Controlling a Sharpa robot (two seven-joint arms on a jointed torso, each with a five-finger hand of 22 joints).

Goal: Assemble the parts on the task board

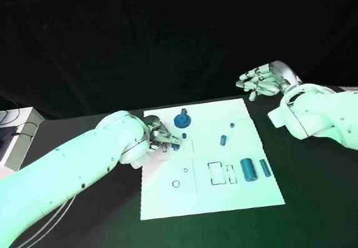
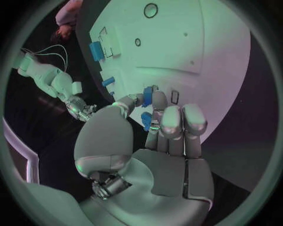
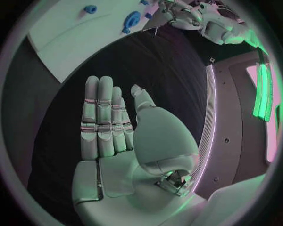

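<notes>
The board (image 1: 211,204) is a white plate lying flat in the middle of the black table (image 1: 336,201), its near edge closest to the robot. Its nearest stretch is bare white. Farther in, on the right side, two blue cylinders lie side by side: a thicker one (image 1: 249,169) and a thinner one (image 1: 265,168), just apart from each other. Left of them are two outlined rectangular slots (image 1: 215,173), and farther left a small round hole (image 1: 177,183).

Past the middle, a short blue pin (image 1: 223,139) lies tilted on the board, and a tiny blue piece (image 1: 230,124) sits just beyond it.

The left hand (image 1: 158,138) rests over the board's left part, fingers curled together; in the left wrist view its fingertips (image 2: 158,101) pinch a small blue part (image 2: 147,96) above the board, with another bit of blue (image 2: 145,120) showing lower between the fingers.

Near the far edge stands a blue disc with an upright post (image 1: 183,119), just beyond the left hand.

The right hand (image 1: 263,80) is off the board, beyond its far right corner and above the table, holding nothing; the right wrist view shows its fingers (image 3: 99,117) straight and close together, thumb apart.
</notes>
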